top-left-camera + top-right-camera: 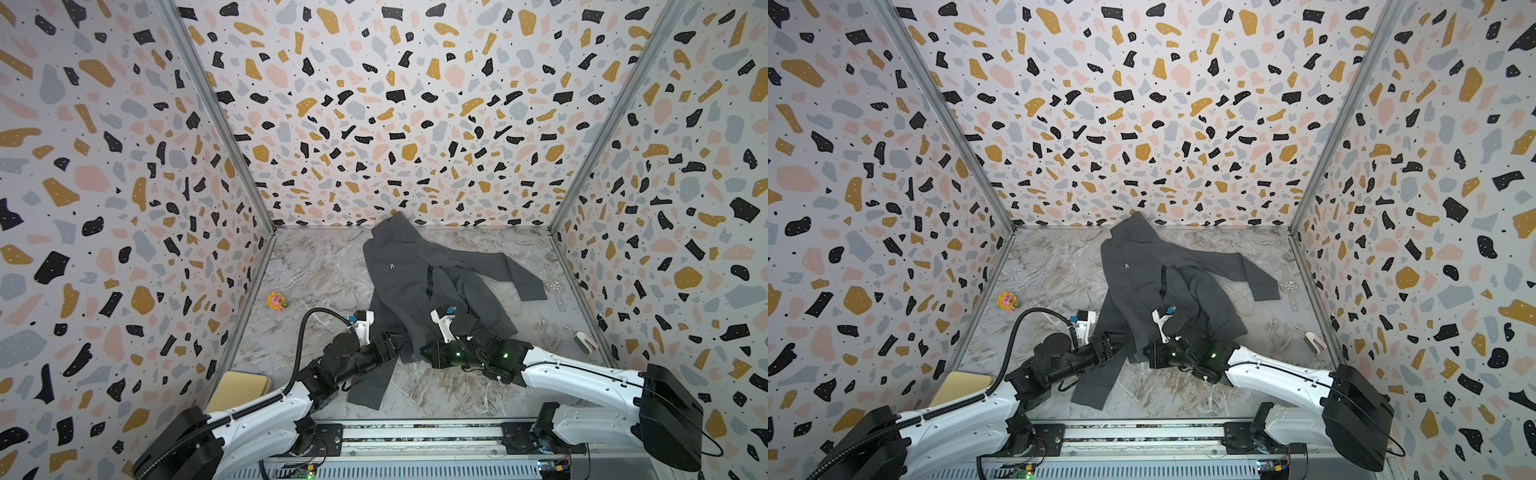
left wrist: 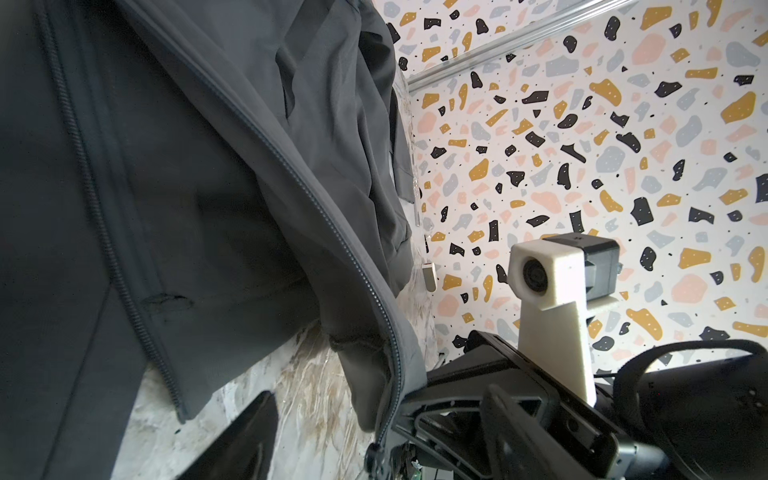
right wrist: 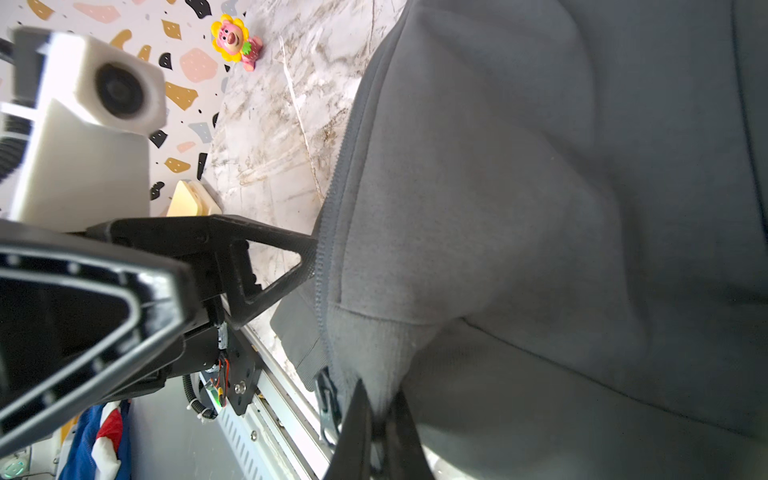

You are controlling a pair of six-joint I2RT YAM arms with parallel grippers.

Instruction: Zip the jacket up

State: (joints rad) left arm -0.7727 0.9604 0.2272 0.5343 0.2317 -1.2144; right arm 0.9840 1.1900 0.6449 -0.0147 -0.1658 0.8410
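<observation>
The dark grey jacket [image 1: 407,274] [image 1: 1142,282] lies spread on the marble table in both top views, front part open, near hem toward the arms. My right gripper [image 1: 428,353] [image 1: 1148,353] [image 3: 380,395] is shut on the hem fabric beside the zipper's bottom end, next to the metal zipper pull [image 3: 328,403]. My left gripper [image 1: 401,343] [image 1: 1117,340] [image 2: 374,399] stands open at the facing front edge. The toothed zipper edge [image 2: 353,266] runs down between its fingers, and neither finger [image 3: 270,270] touches that edge.
A small flower toy [image 1: 277,301] [image 1: 1008,301] sits left of the jacket. At the near left corner lies a yellow pad [image 1: 239,390]. A small white object [image 1: 584,343] and a clear perforated strip [image 1: 553,286] lie by the right wall. Patterned walls close in three sides.
</observation>
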